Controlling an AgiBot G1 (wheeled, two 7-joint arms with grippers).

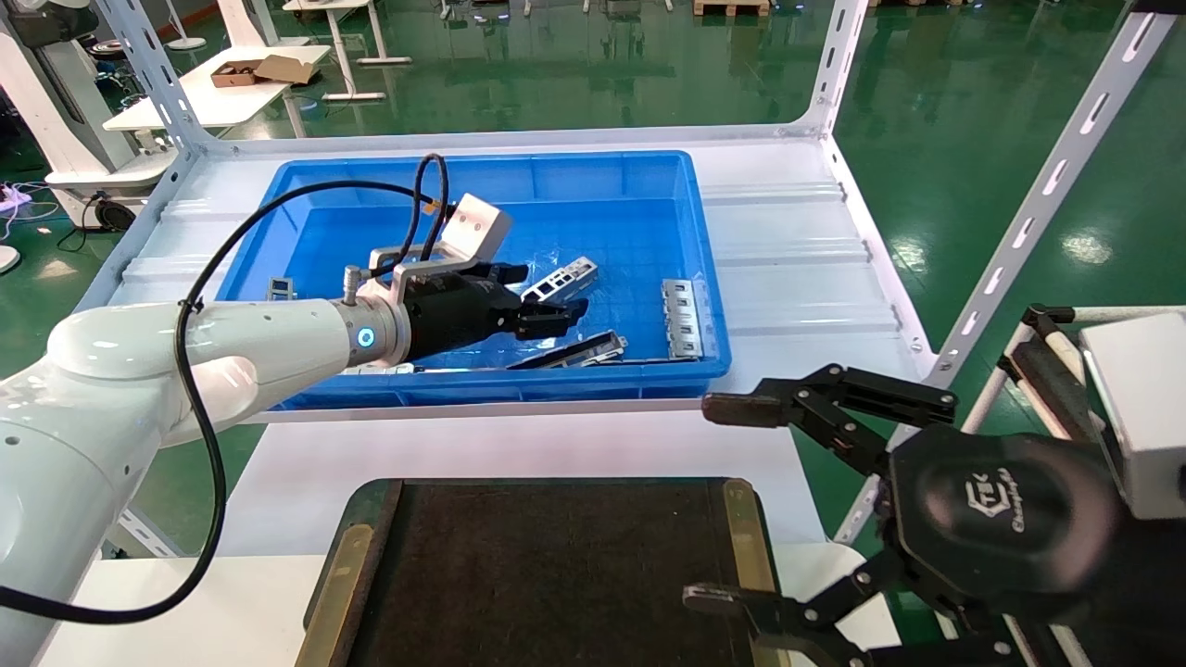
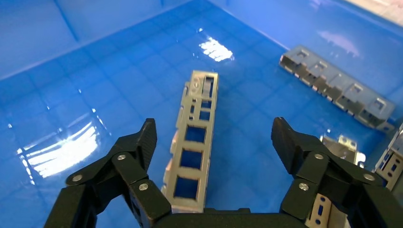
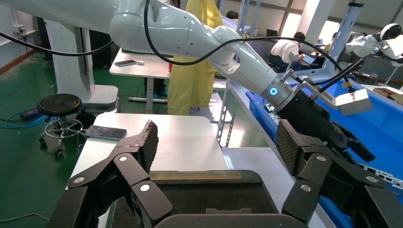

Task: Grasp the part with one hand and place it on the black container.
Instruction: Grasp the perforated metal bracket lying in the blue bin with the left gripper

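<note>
1. Nearest, at the front edge of the white surface (image 1: 519, 454): black tray (image 1: 556, 574), flat, with olive-gold strips along its side edges.
2. Beside the tray's right edge: right hand (image 1: 732, 500), fingers spread wide, gripping nothing, off the surface's front right corner.
3. Farther back, mid-surface: blue bin (image 1: 649, 176), holding several metal pieces.
4. Inside the bin, near its middle: left hand (image 1: 565, 301), released, fingers (image 2: 142, 142) parted on either side of the bracket (image 2: 192, 147), not touching it.
5. Bracket lying on the bin floor, silver-grey, with a row of rectangular windows along one face.
6. Near the bin's right wall: another windowed metal piece (image 1: 683, 318); near the bin's front wall, a darker narrow strip (image 1: 579, 350).
</note>
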